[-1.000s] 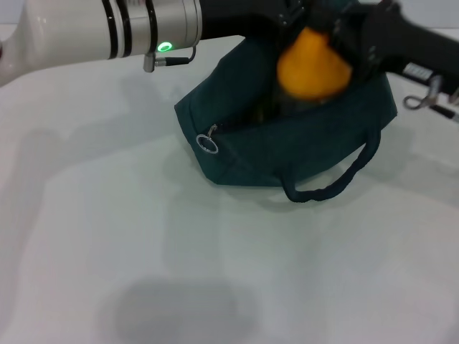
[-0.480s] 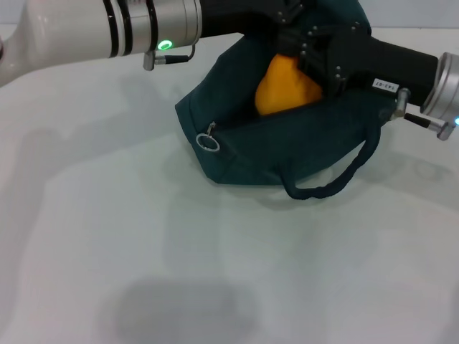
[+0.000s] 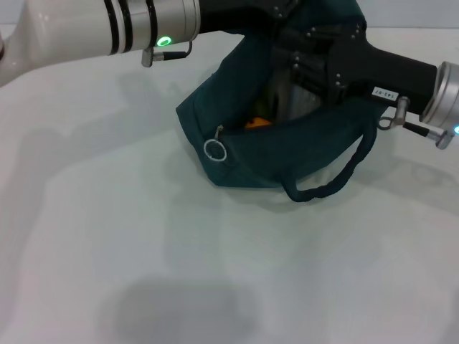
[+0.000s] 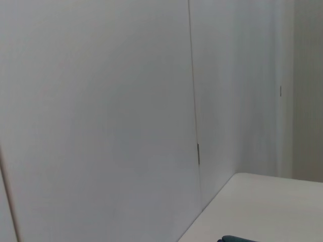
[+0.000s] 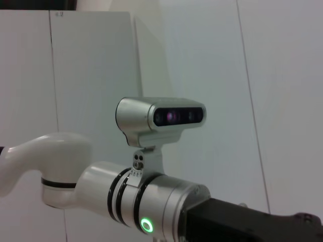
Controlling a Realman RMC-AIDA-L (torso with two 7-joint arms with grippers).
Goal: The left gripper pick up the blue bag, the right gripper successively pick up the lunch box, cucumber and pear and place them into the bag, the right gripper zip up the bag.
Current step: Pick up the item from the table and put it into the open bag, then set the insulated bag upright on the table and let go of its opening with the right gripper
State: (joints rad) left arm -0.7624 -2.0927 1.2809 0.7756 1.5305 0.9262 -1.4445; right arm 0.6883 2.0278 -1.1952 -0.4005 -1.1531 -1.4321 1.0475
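Blue bag: the dark teal cloth blue bag (image 3: 301, 154) sits on the white table (image 3: 215, 272), up near 1 o'clock in the head view. Its top is open.
Zipper ring: a silver ring pull (image 3: 214, 150) hangs at the bag's 9 o'clock end.
Handle: one loop handle (image 3: 337, 179) droops down the front of the bag, toward 5 o'clock.
Pear: only a small orange bit of the pear (image 3: 257, 122) peeks out inside the bag, low in the opening.
Lunch box: something clear and pale shows inside the bag next to the pear; it is too hidden to name for sure.
Left end effector: the left end effector (image 3: 276, 11) comes in from 10 o'clock on its silver-and-white arm (image 5: 136, 201) with a green light. It is at the bag's top back edge. Its fingers are nearly closed.
Right end effector: the right end effector (image 3: 305, 68) comes in from 3 o'clock and reaches down into the bag's opening, above the pear. Its fingers are hidden, so their state cannot be told.
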